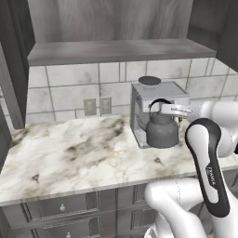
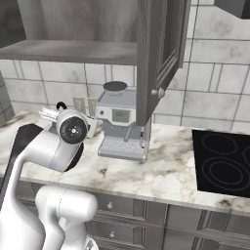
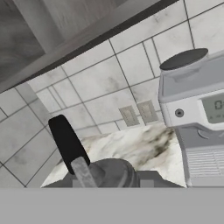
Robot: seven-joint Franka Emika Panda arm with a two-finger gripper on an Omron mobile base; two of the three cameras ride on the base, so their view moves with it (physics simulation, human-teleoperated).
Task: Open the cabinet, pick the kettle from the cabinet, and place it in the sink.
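The small dark grey kettle (image 1: 162, 131) hangs over the marble counter (image 1: 74, 153), in front of the coffee machine. My gripper's fingers are apart, around its top below the thin black arched handle (image 1: 157, 102). In the hand view the kettle's lid (image 3: 109, 171) lies just below the camera, the black handle (image 3: 68, 142) rising to its left beside one grey fingertip (image 3: 82, 173). The cabinet (image 1: 116, 50) above stands open, its shelf bare; its right door (image 2: 157, 53) is swung out towards me. In the right base view the gripper (image 2: 49, 114) reaches left behind my arm. The sink is out of view.
A boxy silver coffee machine (image 2: 122, 128) stands against the tiled wall, close behind the kettle. A black cooktop (image 2: 224, 166) lies in the counter to the right. Two wall outlets (image 1: 97, 106) sit left of the machine. Grey drawer fronts (image 1: 65, 207) run below the counter edge.
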